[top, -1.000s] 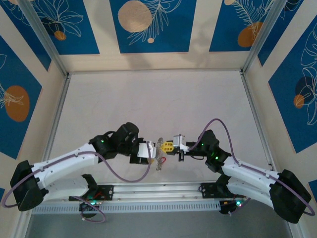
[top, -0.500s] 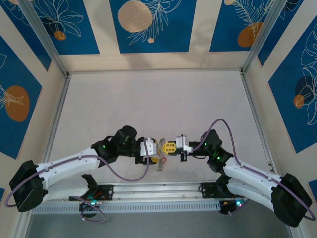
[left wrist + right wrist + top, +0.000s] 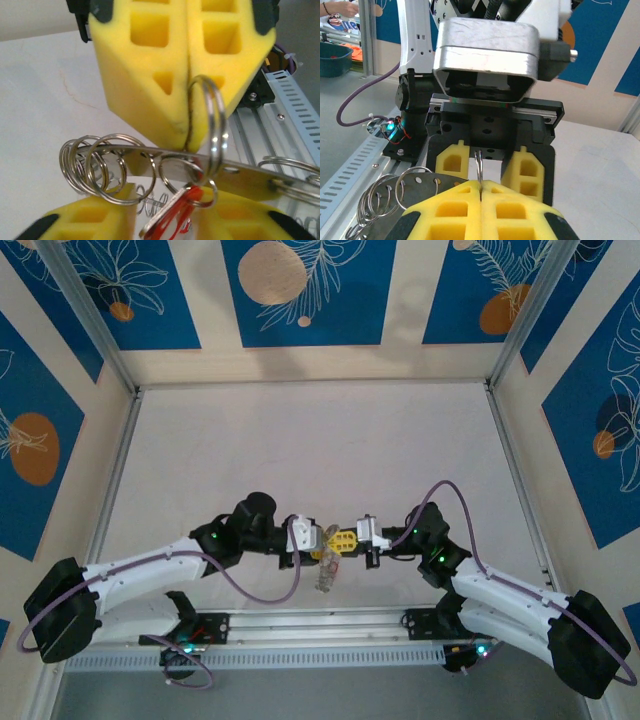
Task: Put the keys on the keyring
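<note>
My right gripper (image 3: 481,192) is shut on the keyring (image 3: 478,167), a silvery split ring seen edge-on and standing up from its yellow pads. From the left wrist, the same keyring (image 3: 212,120) sticks out of the right gripper (image 3: 189,135) and threads a flat perforated metal bar (image 3: 235,167). A red-rimmed key tag (image 3: 175,215) hangs from a small ring under the bar. My left gripper (image 3: 170,222) is open, its yellow fingers (image 3: 85,222) either side of the tag. In the top view the left gripper (image 3: 320,540) and right gripper (image 3: 343,539) meet tip to tip.
Several spare silvery rings (image 3: 95,165) are strung on the bar's left end, and more rings (image 3: 292,172) on its right end. The slotted aluminium rail (image 3: 320,625) runs close below the grippers. The white tabletop (image 3: 320,440) stretches beyond them.
The left arm has moved right until its gripper meets the right gripper. The hanging bunch of rings has shifted slightly right and lower. The right arm has hardly moved.
</note>
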